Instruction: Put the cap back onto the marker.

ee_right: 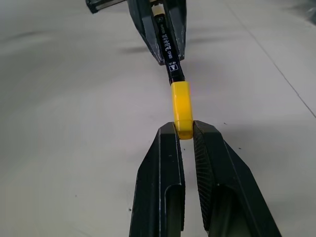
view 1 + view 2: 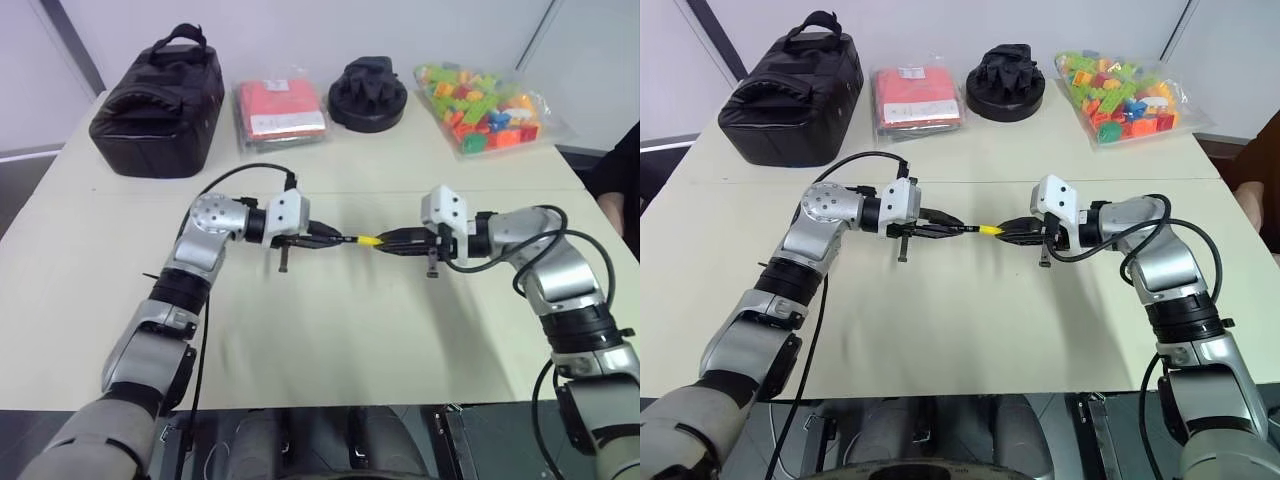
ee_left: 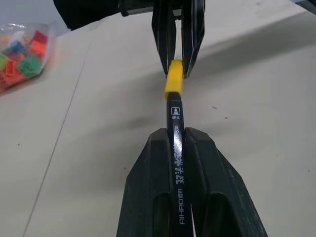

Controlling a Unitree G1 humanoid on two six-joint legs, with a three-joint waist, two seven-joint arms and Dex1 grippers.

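A: Pose entry. Both arms are raised over the counter point(image 2: 330, 340), forearms turned inward, tips facing each other at mid-counter. Left end effector point(image 2: 322, 238) points to the robot's right and slightly down; right end effector point(image 2: 395, 242) points to its left, also slightly down.

B: Grip state?

A: Left end effector is clamped narrow on the marker point(image 3: 177, 148), black barrel lying between its fingers. Right end effector is pinched on the cap point(image 1: 181, 109) by its rear end. Cap sits at the marker's tip, in line with it, held in the air between the two.

B: View differences?

A: Left wrist view gives the white print on the barrel. Head views add the back row: black bag point(image 2: 160, 100), red packet point(image 2: 280, 112), black object point(image 2: 368, 92), bagged blocks point(image 2: 485, 108).
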